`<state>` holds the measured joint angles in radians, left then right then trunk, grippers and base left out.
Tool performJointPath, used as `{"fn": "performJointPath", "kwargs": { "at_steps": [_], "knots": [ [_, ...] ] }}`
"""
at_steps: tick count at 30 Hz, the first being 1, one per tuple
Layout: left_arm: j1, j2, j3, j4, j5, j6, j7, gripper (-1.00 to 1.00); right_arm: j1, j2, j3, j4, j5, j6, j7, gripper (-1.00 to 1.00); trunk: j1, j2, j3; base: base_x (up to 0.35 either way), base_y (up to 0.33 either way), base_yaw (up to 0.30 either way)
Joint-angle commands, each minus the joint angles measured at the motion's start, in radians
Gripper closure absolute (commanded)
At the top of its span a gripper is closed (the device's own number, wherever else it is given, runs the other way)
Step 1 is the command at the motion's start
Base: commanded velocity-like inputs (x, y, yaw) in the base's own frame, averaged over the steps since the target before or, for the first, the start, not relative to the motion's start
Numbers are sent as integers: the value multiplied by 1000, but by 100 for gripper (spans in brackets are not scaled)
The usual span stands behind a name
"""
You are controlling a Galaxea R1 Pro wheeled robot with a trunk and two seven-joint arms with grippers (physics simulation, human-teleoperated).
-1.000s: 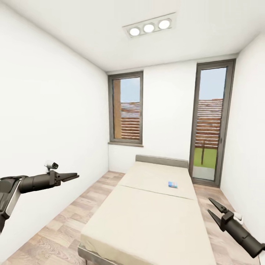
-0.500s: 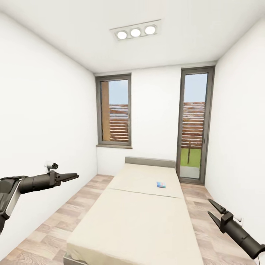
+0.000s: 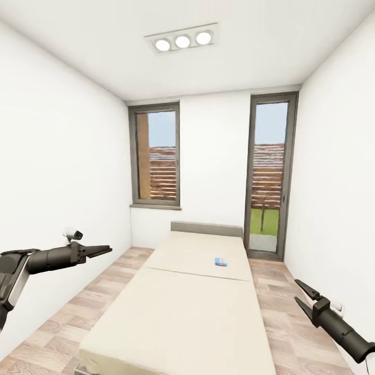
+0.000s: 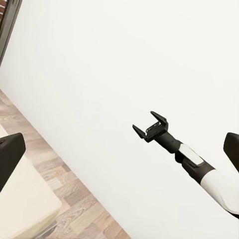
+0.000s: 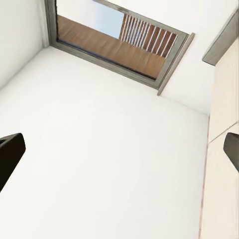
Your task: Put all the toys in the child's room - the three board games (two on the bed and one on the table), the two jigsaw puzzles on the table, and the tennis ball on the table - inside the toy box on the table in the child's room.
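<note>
Down at the near corners of the head view, both arms are reaching forward with nothing in them. On the left, the left claw (image 3: 101, 251) is pointing toward the middle of the room with its fingers spread wide open. On the right, the right claw (image 3: 306, 295) is hanging low beside the bed's edge, fingers spread in a narrow V; the left wrist view is showing that same right claw (image 4: 151, 127) gaping against the white wall.

Ahead, the bed (image 3: 177, 317) is stretching away lengthwise toward the windows. Well beyond both claws, up by the pillow end and right of the bed's centre line, one small blue board game (image 3: 221, 261) is lying flat. It is too small to read its long axis. I'd judge the right arm the nearer one, but neither seems within reach without rolling forward.
</note>
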<state>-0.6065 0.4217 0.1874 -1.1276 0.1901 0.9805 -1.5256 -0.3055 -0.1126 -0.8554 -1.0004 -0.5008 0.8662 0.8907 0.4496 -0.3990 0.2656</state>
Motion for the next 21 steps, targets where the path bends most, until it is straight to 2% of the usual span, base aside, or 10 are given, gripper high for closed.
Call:
{"fn": "performJointPath", "kwargs": {
  "at_steps": [1, 6, 14, 21],
  "knots": [
    [0, 0, 0, 0, 0, 11, -4, -100, -1, 0, -2, 0, 0, 5, 1, -100, 0, -1, -2, 22, -46, -1],
    [0, 0, 0, 0, 0, 10, -3, -100, -1, -2, -1, 2, -1, 5, -9, -100, 0, -1, -10, 8, -81, 0],
    [0, 0, 0, 0, 1, 10, -5, -100, -1, -4, -1, 6, -1, 5, -11, -100, 0, -1, -23, 1, -219, 0],
    [1, 0, 0, 0, 2, 10, -5, -100, -1, -4, -1, 6, -1, 5, -11, -100, 0, -1, -35, 0, -73, 0]
  ]
}}
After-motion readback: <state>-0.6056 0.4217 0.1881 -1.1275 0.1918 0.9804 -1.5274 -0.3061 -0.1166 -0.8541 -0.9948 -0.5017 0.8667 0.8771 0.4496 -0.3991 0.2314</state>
